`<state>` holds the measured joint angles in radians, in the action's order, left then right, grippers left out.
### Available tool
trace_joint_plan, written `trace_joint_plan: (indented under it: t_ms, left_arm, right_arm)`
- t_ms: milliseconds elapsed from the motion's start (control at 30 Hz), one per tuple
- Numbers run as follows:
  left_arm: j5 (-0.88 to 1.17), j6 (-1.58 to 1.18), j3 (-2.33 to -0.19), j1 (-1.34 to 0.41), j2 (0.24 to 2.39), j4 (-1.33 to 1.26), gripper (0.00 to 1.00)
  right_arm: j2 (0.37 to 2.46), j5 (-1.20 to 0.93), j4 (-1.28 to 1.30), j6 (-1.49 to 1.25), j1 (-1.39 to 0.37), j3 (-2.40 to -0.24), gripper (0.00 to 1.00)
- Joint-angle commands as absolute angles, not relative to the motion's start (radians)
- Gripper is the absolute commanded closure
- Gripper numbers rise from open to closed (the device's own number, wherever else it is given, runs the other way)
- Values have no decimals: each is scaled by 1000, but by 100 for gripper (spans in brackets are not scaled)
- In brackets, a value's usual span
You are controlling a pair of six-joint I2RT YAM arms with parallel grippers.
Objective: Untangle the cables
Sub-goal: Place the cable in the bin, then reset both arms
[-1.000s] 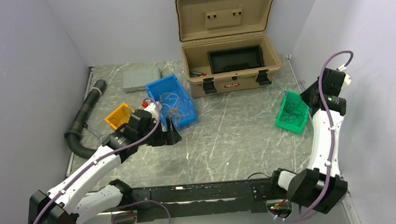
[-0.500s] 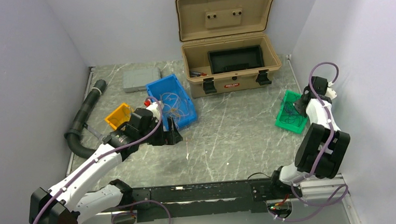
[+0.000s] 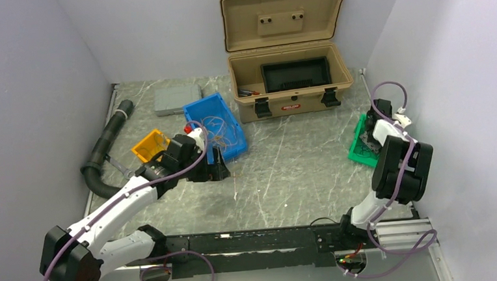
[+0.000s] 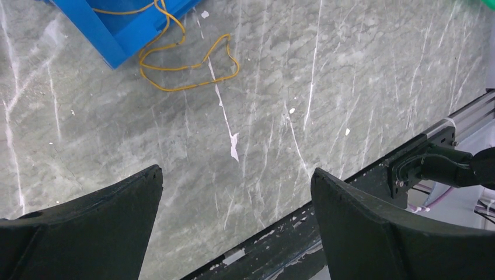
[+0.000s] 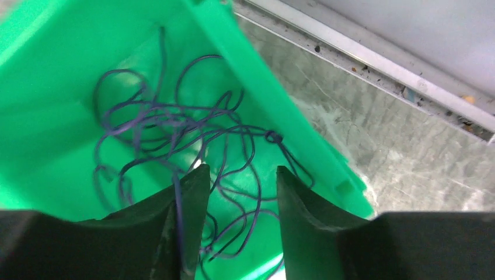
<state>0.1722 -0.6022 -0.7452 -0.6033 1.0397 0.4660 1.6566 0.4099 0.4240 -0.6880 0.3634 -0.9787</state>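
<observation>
Thin purple cables (image 5: 175, 125) lie in a loose tangle inside the green bin (image 5: 52, 87) at the table's right edge (image 3: 358, 148). My right gripper (image 5: 242, 170) hangs just above them, open, with nothing between its fingers. One purple strand runs along the outside of its left finger (image 5: 175, 216). Yellow-orange cables (image 4: 175, 58) loop out of the blue bin (image 4: 111, 35) onto the marble. More thin cables (image 3: 216, 131) sit inside that blue bin (image 3: 230, 148). My left gripper (image 4: 236, 171) is wide open and empty over bare table, just in front of the blue bin (image 3: 216, 165).
An open tan toolbox (image 3: 288, 79) stands at the back. A yellow bin (image 3: 148, 145), a grey box (image 3: 177, 99) and a fat black hose (image 3: 106, 146) sit at the left. The black base rail (image 4: 327, 233) runs along the near edge. A wall stands close to the right of the green bin.
The right arm has folded and dropped toward the green bin, and its jaws have parted from shut. The left arm has barely moved.
</observation>
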Motion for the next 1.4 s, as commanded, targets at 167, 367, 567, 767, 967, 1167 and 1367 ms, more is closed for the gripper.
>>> trace_joint_plan:
  t_ms: [167,367,567,767,967,1167,1367]
  left_arm:
    - [8,-581,-662,-599,1096,274,11]
    - [-101,-613,-563,-629,1146,74,23]
    - [-310,-658,-596,-773,1304,-14,36]
    - [-438,-785,-668,-796,1469,11,47]
    - [-539,-855,-718,-801,1566,73,43]
    - [-504,-883,-742,-801,1627,63,72]
    - [-514,-885,-743,-801,1593,110,100]
  right_arm:
    - [1394,497,552,-631,238,-1121,24]
    - [1234,399,551,-594,175,-1094,0]
    - [1027,170,477,-525,156,-1015,0]
    - [883,-6,445,-535,126,-956,0]
    - [842,-70,465,-518,121,-955,0]
    - [836,-109,457,-528,120,-951,0]
    - [812,-130,457,-535,120,-957,0]
